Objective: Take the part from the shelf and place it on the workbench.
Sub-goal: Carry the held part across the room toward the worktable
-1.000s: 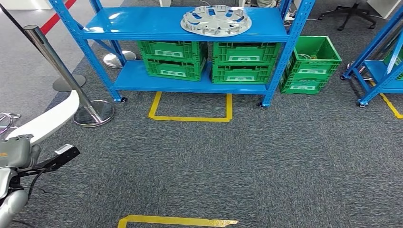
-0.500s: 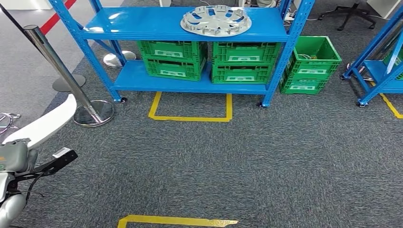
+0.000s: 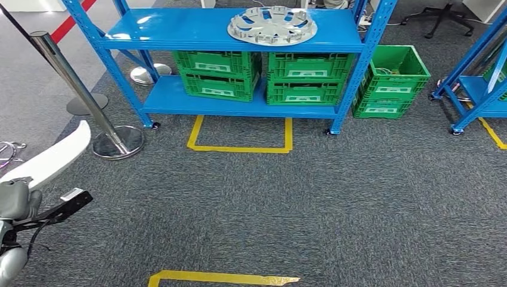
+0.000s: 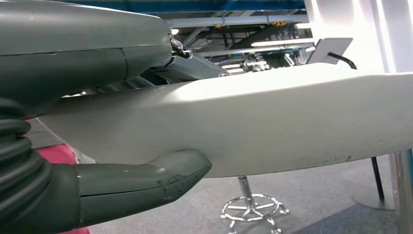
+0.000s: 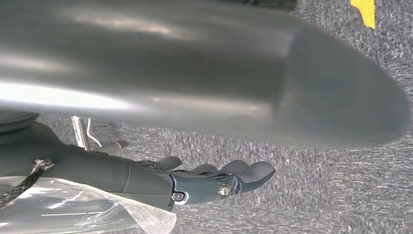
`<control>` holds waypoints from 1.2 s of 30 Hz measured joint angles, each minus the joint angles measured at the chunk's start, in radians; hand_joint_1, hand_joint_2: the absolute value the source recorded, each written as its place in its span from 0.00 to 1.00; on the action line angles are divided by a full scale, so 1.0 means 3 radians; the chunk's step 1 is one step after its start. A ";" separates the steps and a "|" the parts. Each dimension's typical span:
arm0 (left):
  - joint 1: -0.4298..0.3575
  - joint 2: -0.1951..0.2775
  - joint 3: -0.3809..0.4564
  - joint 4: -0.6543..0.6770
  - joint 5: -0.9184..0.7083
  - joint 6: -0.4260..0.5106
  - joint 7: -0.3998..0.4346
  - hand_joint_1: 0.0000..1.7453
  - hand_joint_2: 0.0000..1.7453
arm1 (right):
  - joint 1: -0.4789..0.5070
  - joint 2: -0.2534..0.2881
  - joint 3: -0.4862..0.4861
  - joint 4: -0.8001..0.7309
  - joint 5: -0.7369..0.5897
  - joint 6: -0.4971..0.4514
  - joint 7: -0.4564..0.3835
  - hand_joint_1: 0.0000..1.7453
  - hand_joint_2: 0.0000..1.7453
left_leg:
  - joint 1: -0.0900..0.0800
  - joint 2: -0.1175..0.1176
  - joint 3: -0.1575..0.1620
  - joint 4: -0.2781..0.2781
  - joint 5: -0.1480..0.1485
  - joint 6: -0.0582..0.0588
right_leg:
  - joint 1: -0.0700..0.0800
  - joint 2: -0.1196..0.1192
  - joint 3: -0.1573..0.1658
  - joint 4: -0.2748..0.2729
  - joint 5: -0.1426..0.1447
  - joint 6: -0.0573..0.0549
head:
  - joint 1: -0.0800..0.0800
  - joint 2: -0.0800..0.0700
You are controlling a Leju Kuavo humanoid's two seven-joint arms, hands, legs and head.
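- The white part [image 3: 57, 156] runs off the head view's left edge; the left hand [image 4: 87, 161] hides some of it.
- The right hand [image 5: 204, 183] has a blurred dark grey finger close to the camera.

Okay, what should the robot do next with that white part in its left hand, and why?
Probably turn away to find the workbench: the left hand grips the white part, and ahead stands the blue shelf rather than a bench.
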 joint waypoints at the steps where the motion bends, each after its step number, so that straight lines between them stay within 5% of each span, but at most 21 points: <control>1: 0.0019 -0.0009 0.0000 0.0004 0.0000 0.0000 0.0000 1.00 1.00 | 0.0001 0.0000 0.0010 -0.0007 -0.0008 0.0007 0.0006 0.00 0.00 | 0.0000 0.0000 -0.0001 0.0000 0.0000 0.0000 | 0.0000 0.0000 0.0002 0.0000 0.0000 0.0000 | 0.0000 0.0000; 12: 0.0139 -0.0066 0.0044 0.0070 -0.0009 0.0075 0.0007 1.00 1.00 | 0.0009 0.0000 0.0035 -0.0031 -0.0348 0.0352 0.0215 0.00 0.00 | 0.0000 0.0000 -0.0002 0.0000 -0.0001 0.0000 | 0.0001 -0.0001 -0.0018 0.0000 -0.0002 -0.0001 | 0.0000 0.0000; 25: 0.0133 -0.0048 0.0110 0.0074 0.0011 0.0103 -0.0005 1.00 1.00 | 0.0032 0.0000 0.0092 0.0053 -0.0132 0.0432 0.0287 0.00 0.00 | 0.0000 0.0000 -0.0002 0.0000 -0.0001 0.0000 | 0.0000 -0.0001 -0.0018 0.0000 -0.0002 -0.0001 | 0.0001 0.0000; 36: 0.0084 0.0034 0.0113 0.0074 0.0021 0.0106 -0.0013 1.00 1.00 | 0.0079 0.0000 0.0105 0.0042 -0.0478 0.0525 0.0335 0.00 0.00 | 0.0000 0.0000 -0.0001 0.0000 -0.0001 0.0000 | 0.0000 -0.0001 -0.0018 0.0000 -0.0002 -0.0001 | 0.0000 0.0000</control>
